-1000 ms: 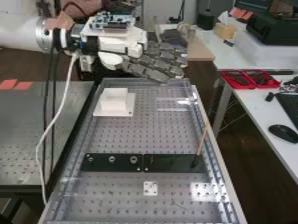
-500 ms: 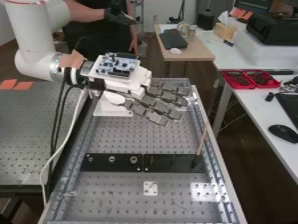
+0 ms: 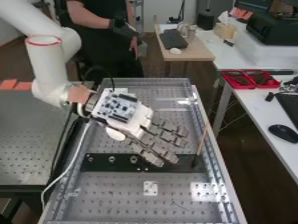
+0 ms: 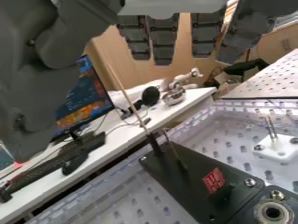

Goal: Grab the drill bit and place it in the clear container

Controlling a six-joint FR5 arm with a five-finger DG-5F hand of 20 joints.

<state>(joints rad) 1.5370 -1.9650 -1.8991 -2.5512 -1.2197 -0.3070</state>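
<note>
The hand is released, its fingers loosely straight and holding nothing, above the middle of the bench with the fingertips toward five o'clock in the high view. Just beyond the fingertips, at six o'clock, lie the dark plates, with small metal rings set toward their seven-o'clock side. At four o'clock a thin rod stands upright, leaning a little, at the end of the plates, near the fingers but apart from them. Farther off at six o'clock sits a white plate; the wrist view gives it slim metal pins. Whether rod or pins are the drill bit I cannot tell; both are still to be picked up. Nor can I say what counts as the clear container. The grasp has yet to be made, so by my reading the whole job remains: close on the bit, lift it free, carry it across, let go. The rod looks easy to knock if the fingers come in sideways.
</note>
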